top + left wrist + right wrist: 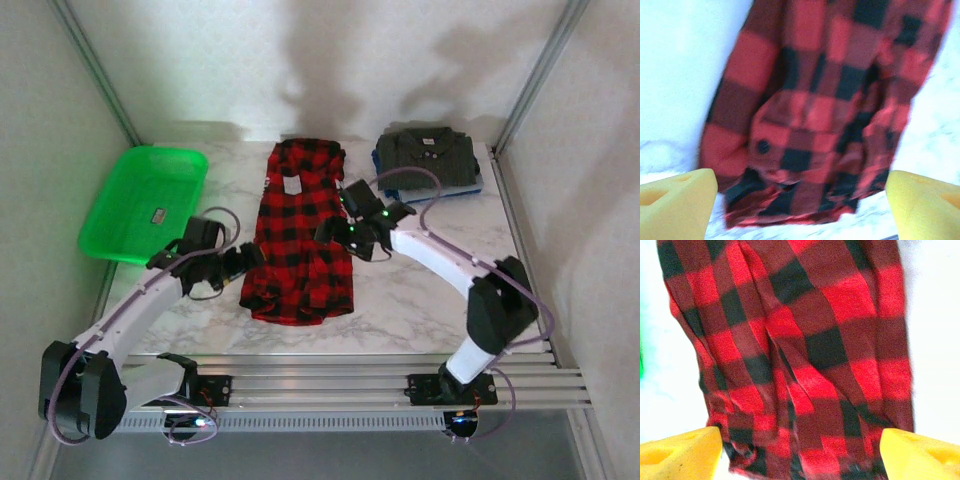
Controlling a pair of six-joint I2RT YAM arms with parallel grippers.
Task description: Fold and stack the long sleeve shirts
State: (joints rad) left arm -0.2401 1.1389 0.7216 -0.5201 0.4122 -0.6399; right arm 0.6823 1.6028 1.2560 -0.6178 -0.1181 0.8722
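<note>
Symmetry matters: with left gripper (800, 202) and right gripper (800, 450) both released beside the plaid shirt (298, 240), we should pinch its near hem corners evenly before folding

Soft woven cloth of the plaid shirt (815, 115), brushed and matt, with one smooth dark button (763, 146), lies beyond the left fingers (675, 205), whose yellow faces are matt and faintly grainy. The same creased cloth spans the gap between the right fingers (920, 455). The bench (410, 290) has a smooth marble-patterned face with a slight sheen. Left of the left fingers is a glossy green plastic basket (140, 200). Beyond the right fingers is a collared shirt (428, 152) of matt grey-olive cloth over a blue garment (465, 190).
</note>
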